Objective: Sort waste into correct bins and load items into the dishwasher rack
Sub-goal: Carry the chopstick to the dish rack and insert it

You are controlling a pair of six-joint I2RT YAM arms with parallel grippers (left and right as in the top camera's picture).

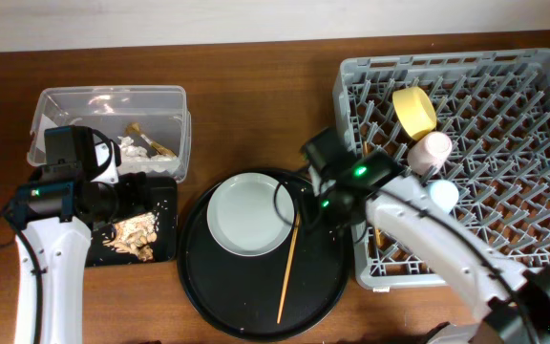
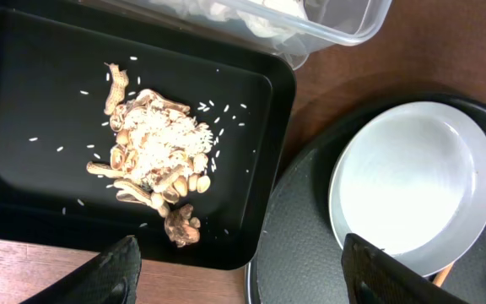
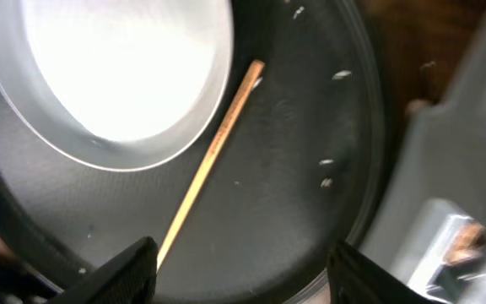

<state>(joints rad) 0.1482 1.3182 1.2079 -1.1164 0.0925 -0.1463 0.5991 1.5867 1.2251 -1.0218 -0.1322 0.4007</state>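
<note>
right gripper hovering, fingers spread apart | thin wooden chopstick lying just ahead of them, long axis slanting away | right arm being nearer

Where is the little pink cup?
Overhead, the pink cup sits in the grey rack on the right, between the yellow bowl and blue cup.

Left arm: white shell, black wrist block, green light glowing, thin black cable looping alongside. Right arm: same white links, black joints, two green lights, black cable too. Left gripper and right gripper: dark matte wedge fingertips.
</note>
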